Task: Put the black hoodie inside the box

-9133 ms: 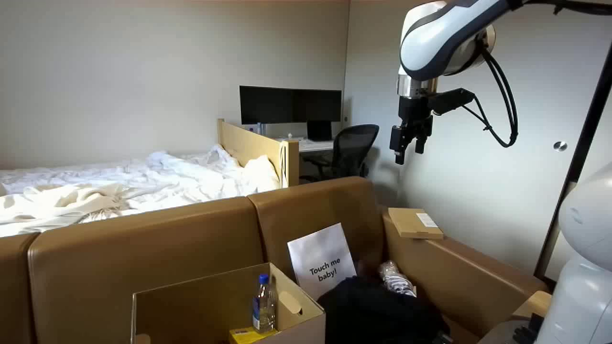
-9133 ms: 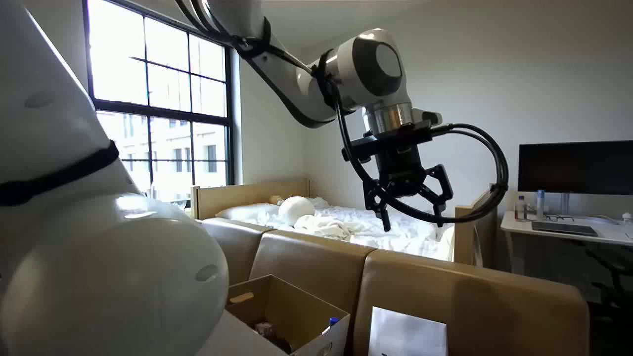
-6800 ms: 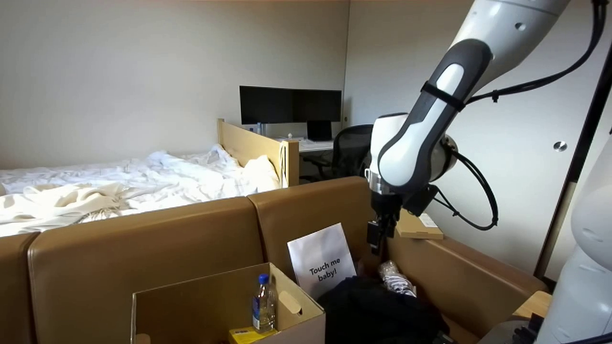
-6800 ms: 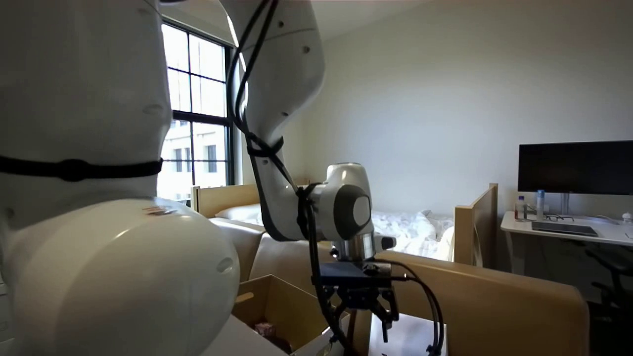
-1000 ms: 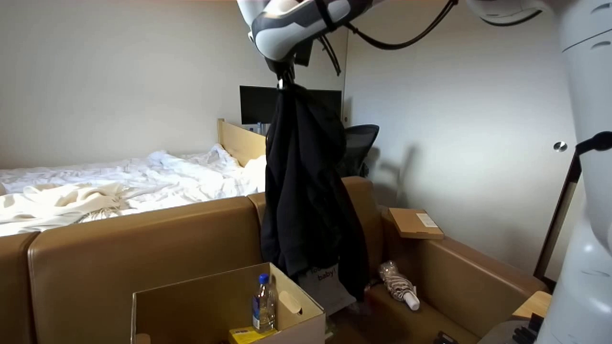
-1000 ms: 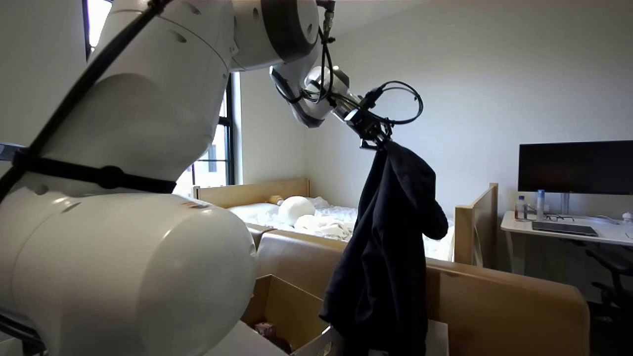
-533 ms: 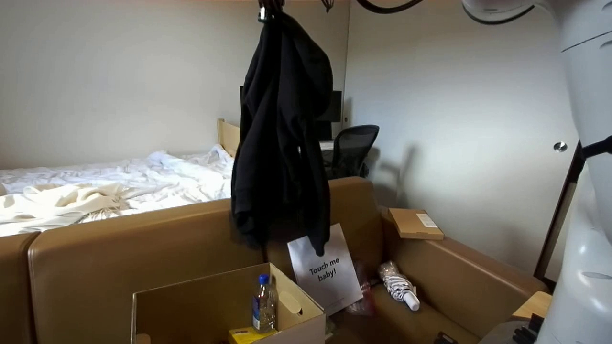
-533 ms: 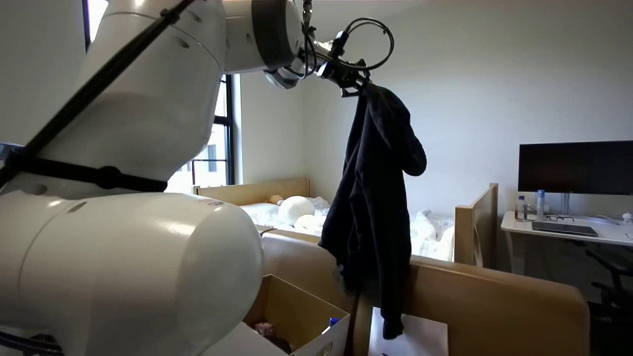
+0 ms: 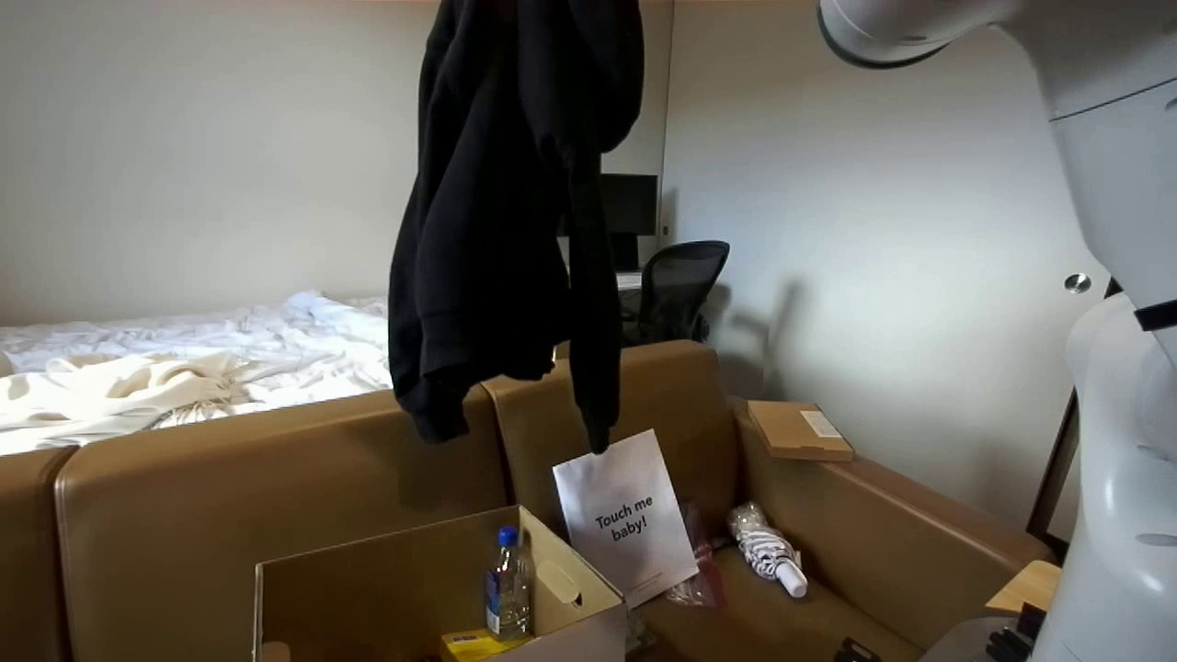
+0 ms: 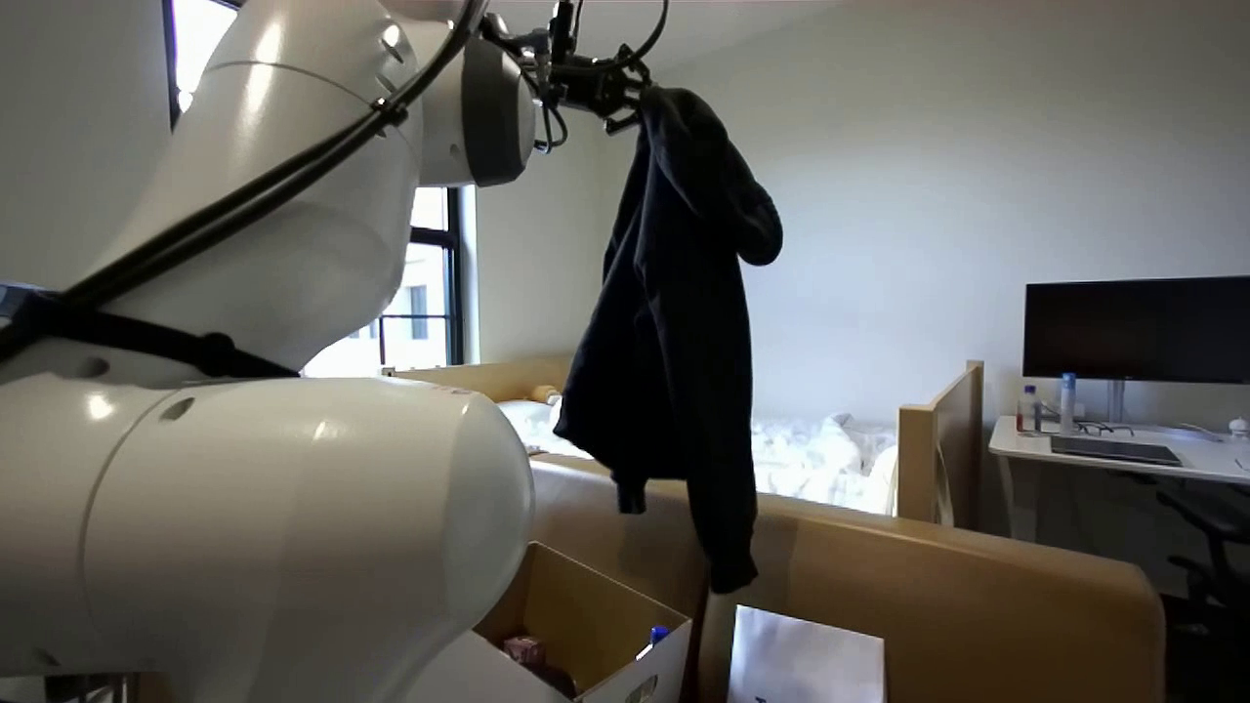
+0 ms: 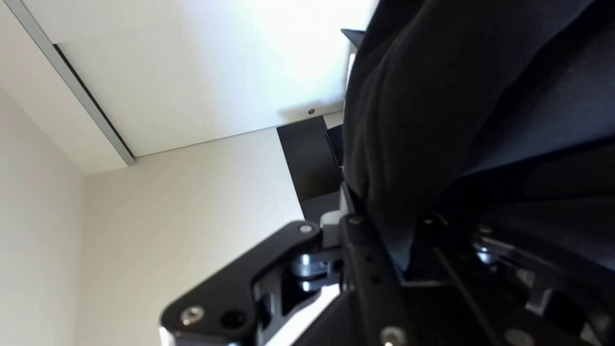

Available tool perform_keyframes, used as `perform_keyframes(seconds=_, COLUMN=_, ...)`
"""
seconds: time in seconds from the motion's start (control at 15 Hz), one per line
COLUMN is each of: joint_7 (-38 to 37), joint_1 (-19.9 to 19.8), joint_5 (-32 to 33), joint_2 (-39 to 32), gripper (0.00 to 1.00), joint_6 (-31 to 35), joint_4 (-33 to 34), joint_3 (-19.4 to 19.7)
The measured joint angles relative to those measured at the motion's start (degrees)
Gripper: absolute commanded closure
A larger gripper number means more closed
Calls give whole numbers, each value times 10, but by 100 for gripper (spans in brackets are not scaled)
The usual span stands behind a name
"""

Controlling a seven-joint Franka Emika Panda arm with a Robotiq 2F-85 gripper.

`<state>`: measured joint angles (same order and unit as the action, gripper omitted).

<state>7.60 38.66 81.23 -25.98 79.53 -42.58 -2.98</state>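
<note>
The black hoodie [image 9: 497,211] hangs limp in the air, its sleeves dangling. In an exterior view my gripper [image 10: 640,105] is shut on its upper end, and the hoodie [image 10: 674,293] drops from there to sofa-back height. The wrist view has dark cloth of the hoodie [image 11: 432,96] pinched between the fingers of the gripper [image 11: 384,216]; the fingertips are covered by fabric. Below the hoodie and toward the left stands the open brown cardboard box [image 9: 386,542], also partly visible as a box [image 10: 596,625] behind the arm. The lowest sleeve end is above the box's rim.
Inside the box are a blue-capped bottle [image 9: 508,588] and a yellow packet [image 9: 478,644]. A printed paper sign [image 9: 625,519] leans on the brown sofa [image 9: 276,460]. A wrapped umbrella [image 9: 768,552] lies on the seat, and a flat carton [image 9: 798,430] rests on the armrest.
Earlier the hoodie lay on the sofa seat and my gripper was empty. Since then it has been gripped and lifted. Over the last second it rose further and shifted left in both exterior views.
</note>
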Motion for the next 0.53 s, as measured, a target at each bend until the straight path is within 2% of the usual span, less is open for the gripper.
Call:
perform_keyframes(seconds=0.2, joint_7=0, joint_1=12, joint_5=-30, joint_2=-13, gripper=92, joint_6=-86, joint_4=-48, joint_3=-4)
perform_keyframes(seconds=0.4, joint_7=-5, joint_1=5, joint_5=-111, joint_2=-20, gripper=92, joint_6=-143, joint_4=-110, joint_3=-14)
perform_keyframes(seconds=0.53, joint_7=-14, joint_1=3, joint_5=-158, joint_2=-33, gripper=92, joint_6=-160, joint_4=-116, joint_3=-25)
